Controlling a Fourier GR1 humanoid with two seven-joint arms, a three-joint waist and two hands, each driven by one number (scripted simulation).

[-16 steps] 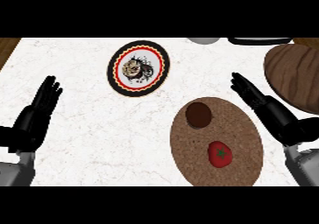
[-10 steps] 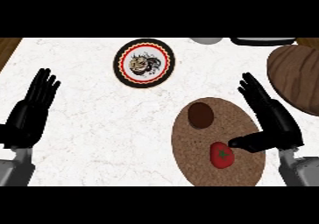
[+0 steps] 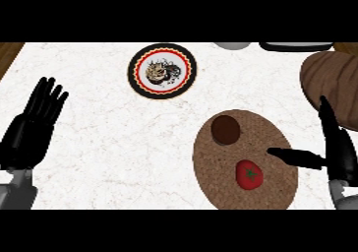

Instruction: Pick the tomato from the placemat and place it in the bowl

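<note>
The tomato [image 3: 249, 174] sits on the round brown placemat [image 3: 211, 162], toward its near half, red with a green star of a stem on top. Just behind it on the same mat lies a dark brown disc [image 3: 226, 130], apart from the tomato. The right hand [image 3: 340, 152] stands edge-on at the mat's right rim, fingers straight and pointing away, thumb stretched out leftward over the mat toward the tomato but short of it, holding nothing. Over at the left edge, the left hand [image 3: 29, 133] rests open, fingers up, nothing in it. Far across the white marbled counter [image 3: 102, 113] is the bowl [image 3: 162, 70], black-rimmed with a red and cream ring and a patterned centre, well apart from the mat. A big wooden board-like shape [image 3: 338, 83] fills the right back corner, just behind the right hand.
</note>
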